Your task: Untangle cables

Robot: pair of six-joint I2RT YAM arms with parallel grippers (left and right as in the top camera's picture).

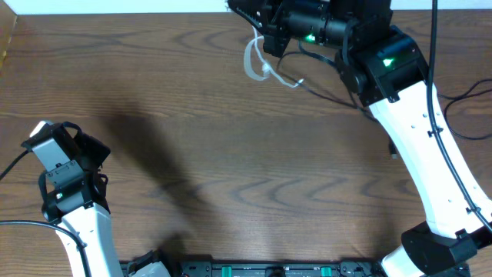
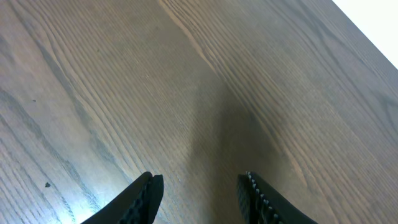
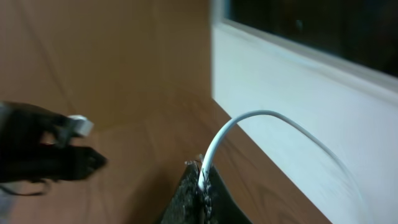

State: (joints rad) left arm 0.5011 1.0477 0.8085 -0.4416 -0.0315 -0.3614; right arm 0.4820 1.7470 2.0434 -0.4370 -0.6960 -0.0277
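My left gripper [image 2: 200, 185] hangs with its fingers partly open over bare table [image 2: 124, 74], gripping nothing (idle, I'd judge). The cables [image 1: 296, 81] lie well apart from it, toward two o'clock in the overhead view, near the table's far edge. There my right gripper [image 3: 200, 174] pinches the white cable [image 3: 261, 115], whose slack trails toward four o'clock to a black cable [image 1: 330, 96]. The right arm is plainly nearer.
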